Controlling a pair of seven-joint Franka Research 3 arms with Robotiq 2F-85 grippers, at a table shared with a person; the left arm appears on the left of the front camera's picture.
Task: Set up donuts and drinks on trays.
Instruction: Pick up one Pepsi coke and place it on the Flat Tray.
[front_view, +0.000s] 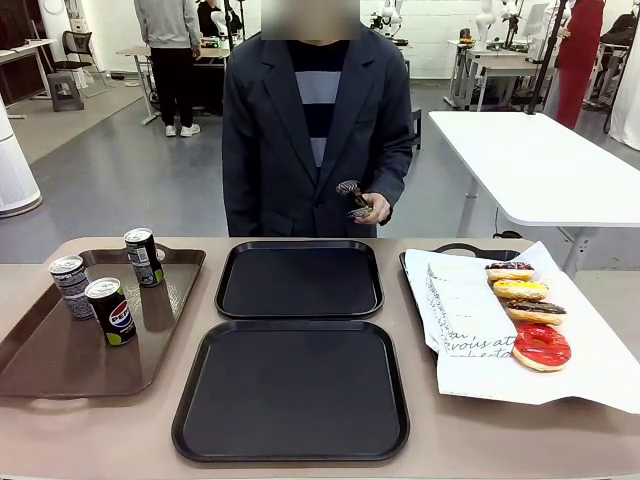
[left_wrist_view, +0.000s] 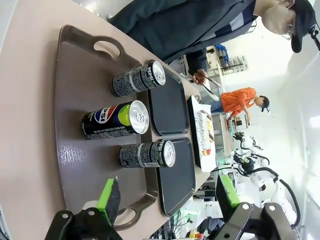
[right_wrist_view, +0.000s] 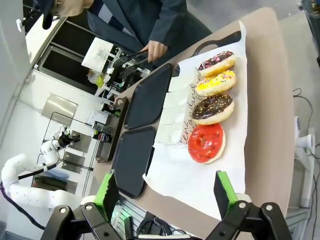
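Both black trays (front_view: 290, 395) empty, centre. Drinks (front_view: 111, 312) staged 9 o'clock, donuts (front_view: 541, 346) 3 o'clock, likely one stock per arm. Left gripper (left_wrist_view: 167, 197), right gripper (right_wrist_view: 165, 192) spread wide, nothing held.

Two matte black rounded-square trays lie flat and bare at mid-table, the far tray (front_view: 299, 280) just behind the near tray (front_view: 291, 392). Three slim cans stand upright, close together, on a brown tray (front_view: 40, 360) to the left: a grey patterned can (front_view: 71, 286), a black Pepsi can (front_view: 111, 311) and a dark can with green (front_view: 144, 257). To the right, four ring donuts lie in a row on white paper (front_view: 470, 330), from far to near: a sprinkled chocolate donut (front_view: 510, 271), a yellow donut (front_view: 520, 290), a second chocolate donut (front_view: 534, 312) and a red donut (front_view: 541, 346).
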